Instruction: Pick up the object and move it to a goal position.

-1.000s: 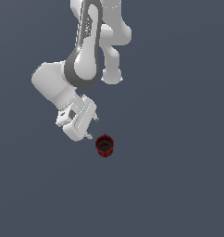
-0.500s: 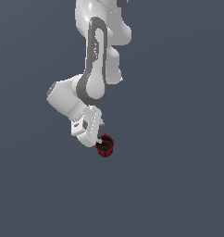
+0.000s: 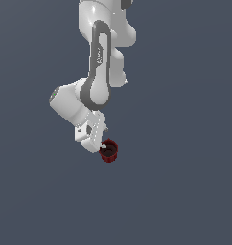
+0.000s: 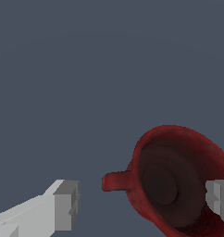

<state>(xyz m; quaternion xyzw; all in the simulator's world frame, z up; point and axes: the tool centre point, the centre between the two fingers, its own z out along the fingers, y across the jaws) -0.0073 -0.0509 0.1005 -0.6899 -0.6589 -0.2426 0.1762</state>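
One dark red cup (image 4: 178, 180) lies between the fingers (image 4: 63, 203) of the gripper (image 3: 104, 146), nearer one finger than the other. Its mouth faces the wrist camera, its axis runs toward the gripper palm, and a short handle sticks out sideways toward the far finger. The gripper is spread wide, grasping nothing. Beyond the cup lies only the plain grey floor (image 3: 185, 191).

The cup's (image 4: 178, 180) lower side and the tool's (image 4: 144, 199) far finger run off the wrist view's edge.
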